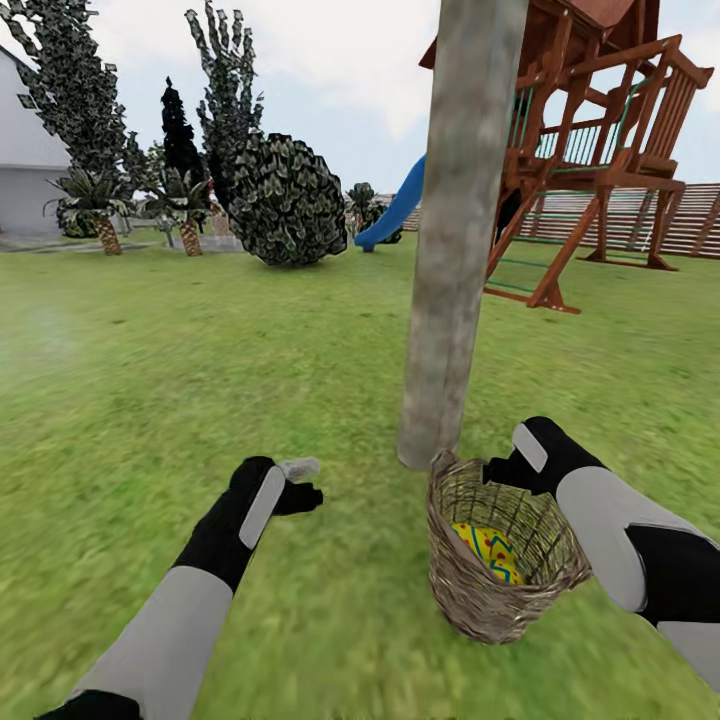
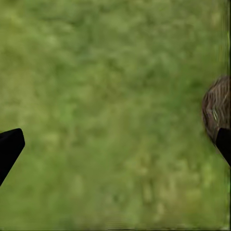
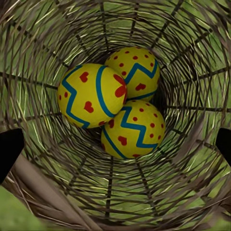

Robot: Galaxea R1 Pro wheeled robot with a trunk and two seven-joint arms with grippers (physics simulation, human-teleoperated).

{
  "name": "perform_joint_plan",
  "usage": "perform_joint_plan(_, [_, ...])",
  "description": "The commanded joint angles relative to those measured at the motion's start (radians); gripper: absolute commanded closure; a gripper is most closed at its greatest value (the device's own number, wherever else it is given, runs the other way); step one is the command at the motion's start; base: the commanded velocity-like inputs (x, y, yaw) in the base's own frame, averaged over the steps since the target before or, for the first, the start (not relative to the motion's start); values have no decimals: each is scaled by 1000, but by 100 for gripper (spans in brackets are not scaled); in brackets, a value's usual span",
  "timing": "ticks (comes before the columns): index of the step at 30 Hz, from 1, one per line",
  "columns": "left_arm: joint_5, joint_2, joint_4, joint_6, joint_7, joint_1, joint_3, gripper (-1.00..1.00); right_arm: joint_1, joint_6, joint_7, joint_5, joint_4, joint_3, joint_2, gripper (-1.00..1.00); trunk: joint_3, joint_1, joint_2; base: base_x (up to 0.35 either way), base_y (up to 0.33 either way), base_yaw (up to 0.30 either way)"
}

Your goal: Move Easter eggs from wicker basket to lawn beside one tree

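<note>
Three yellow Easter eggs [image 3: 94, 94] [image 3: 134, 67] [image 3: 132, 130] with blue zigzags and red marks lie together at the bottom of the wicker basket [image 3: 53, 43]. The basket [image 1: 470, 590] stands on the lawn [image 1: 200, 350] at the foot of the thick pale tree [image 1: 455, 250], and three eggs show inside it. My right gripper [image 1: 494, 472] hovers over the basket's mouth, open, its fingertips [image 3: 9, 149] apart above the eggs and holding nothing. My left gripper [image 1: 310, 482] hangs open over bare grass left of the basket [image 2: 216, 108], with its fingertips [image 2: 9, 144] wide apart.
A wooden playset [image 1: 600, 150] with a blue slide [image 1: 395, 210] stands behind the tree on the right, before a slatted fence [image 1: 690, 215]. A round bush [image 1: 285, 200], short palms [image 1: 100, 205] and a grey house [image 1: 25, 160] lie far back left. Open grass stretches all around.
</note>
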Motion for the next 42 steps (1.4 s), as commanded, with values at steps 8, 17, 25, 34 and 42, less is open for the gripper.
perform_joint_plan(8, [147,-12,236,-2,-62,-241,1,-100,0,2,-8,-7,-2,-5,-3,-100,-32,3,-2,0,0,0])
perform_joint_plan(17, [188,8,164,-13,-60,-247,25,-100,0,2,-6,-9,-5,-4,-1,-100,-67,7,-5,0,0,0])
perform_joint_plan(25, [188,10,139,-16,-56,-247,87,-100,1,2,-4,-9,-14,-3,-2,-100,-98,11,-6,0,0,0])
perform_joint_plan(34, [189,9,138,-16,-55,-247,90,-100,0,-8,2,-9,-16,-2,-2,-100,-106,12,-7,0,0,0])
perform_joint_plan(42, [188,9,138,-16,-56,-247,90,-100,1,-31,88,-3,-14,0,-4,-100,-106,12,-7,0,0,0])
